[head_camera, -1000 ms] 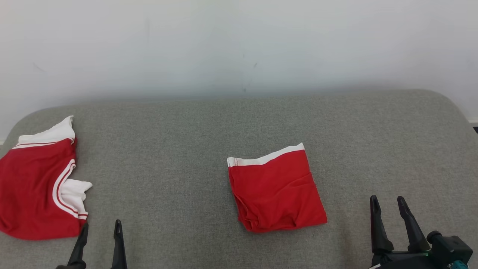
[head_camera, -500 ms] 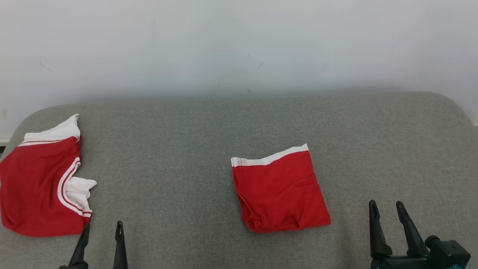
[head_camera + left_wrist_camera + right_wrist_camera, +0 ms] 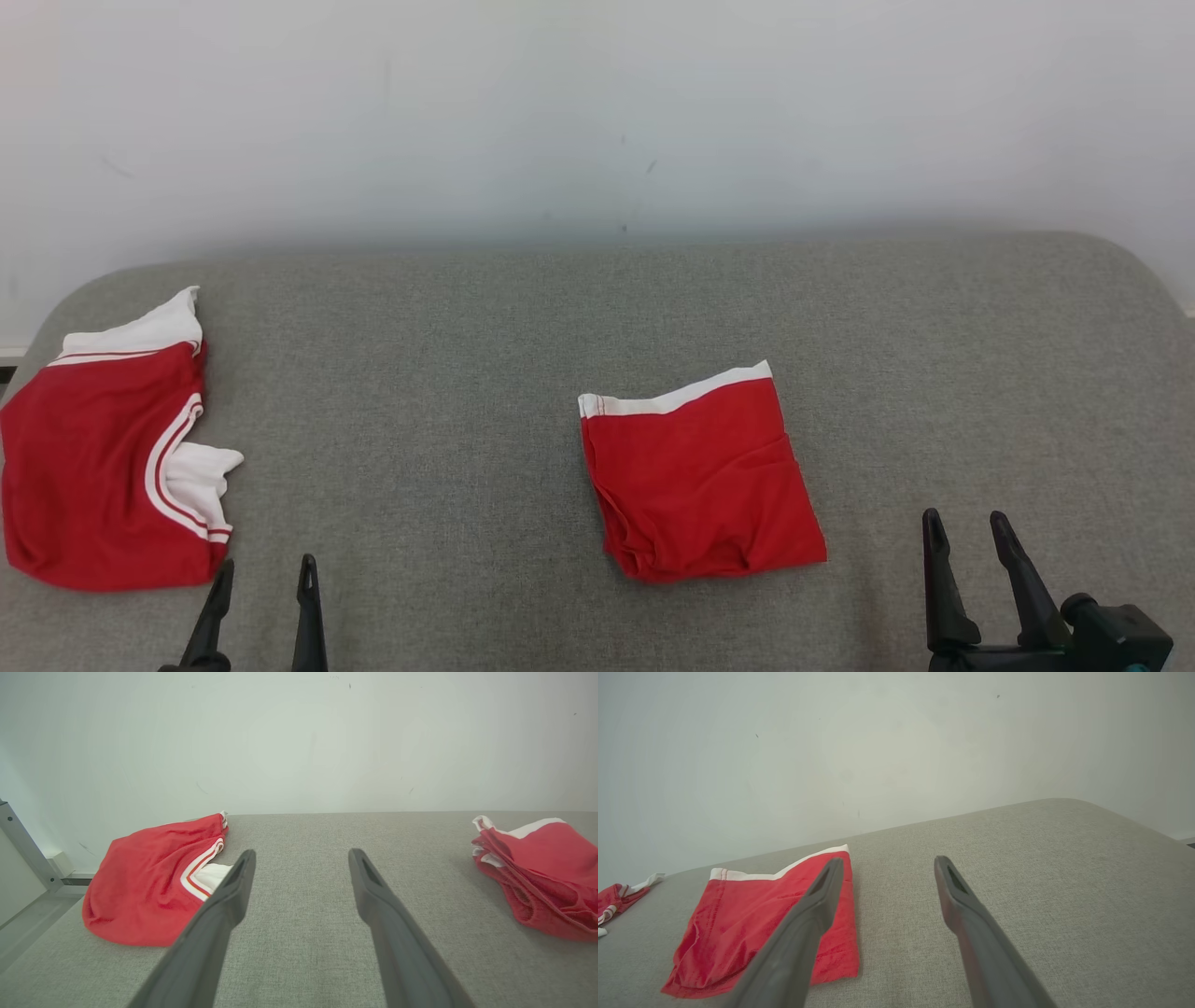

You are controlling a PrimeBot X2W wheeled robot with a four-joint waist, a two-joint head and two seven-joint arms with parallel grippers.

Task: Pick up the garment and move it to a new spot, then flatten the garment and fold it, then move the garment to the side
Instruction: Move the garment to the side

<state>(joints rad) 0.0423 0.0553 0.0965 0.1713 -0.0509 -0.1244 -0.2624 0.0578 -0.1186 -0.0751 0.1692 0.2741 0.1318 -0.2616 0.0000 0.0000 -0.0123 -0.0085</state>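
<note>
A folded red garment with a white band along its far edge lies flat in the middle of the grey fabric surface. It also lies at the right of the left wrist view and at the left of the right wrist view. My right gripper stands open and empty to its right, apart from it. My left gripper is open and empty near the front edge, just right of a second red garment.
The second red garment has white stripes and white trim, and lies loosely bunched at the surface's left end. A pale wall rises behind the surface. The surface's corners are rounded. A metal frame leg stands beyond the left end.
The head camera shifted slightly, so the whole picture moved a little right. Both grippers drew back a bit toward the bottom edge. Neither garment moved on the surface.
</note>
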